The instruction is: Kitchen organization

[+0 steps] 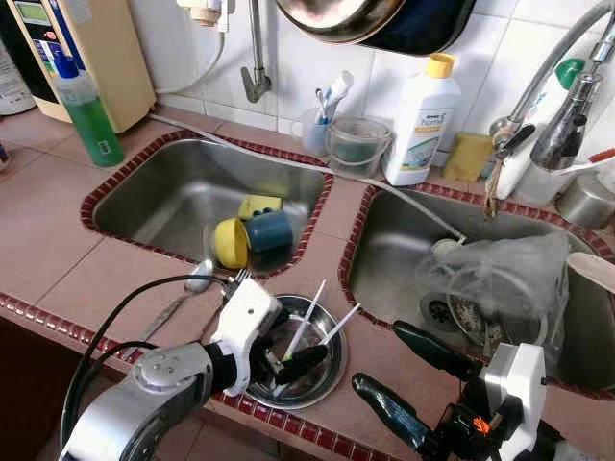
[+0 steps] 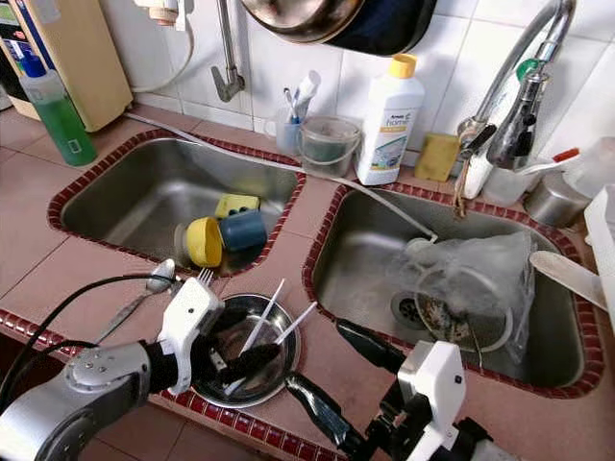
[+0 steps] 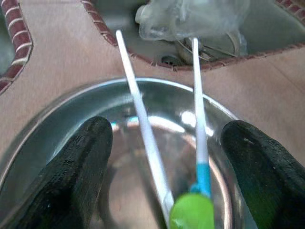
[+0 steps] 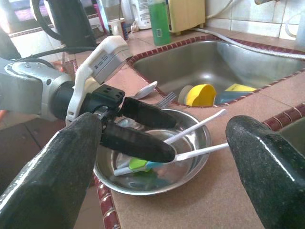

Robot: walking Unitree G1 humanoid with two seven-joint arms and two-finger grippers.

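A pinkish tiled counter (image 1: pixel 58 240) with a red mosaic border holds two steel sinks under a white tiled wall. In the left eye view, a steel bowl (image 1: pixel 327 376) sits at the counter's front edge, between the sinks, with two white utensils (image 1: pixel 306 322) leaning out of it. The left gripper (image 1: pixel 288 363) reaches into the bowl, fingers spread apart. The right gripper (image 1: pixel 408 375) hovers near the front edge beside the bowl, fingers parted and empty. The left sink (image 1: pixel 163 192) holds a yellow cup (image 1: pixel 231 243) and a blue cup (image 1: pixel 269 230).

The right eye view shows a crumpled plastic bag (image 2: pixel 471 269) in the right sink (image 2: pixel 356 259).

In the left wrist view, both utensil handles run between the separated fingers (image 3: pixel 71 167); nothing is gripped.

The right wrist view shows a spoon (image 4: pixel 145 89) and fork (image 4: pixel 164 99) on the counter behind the bowl.
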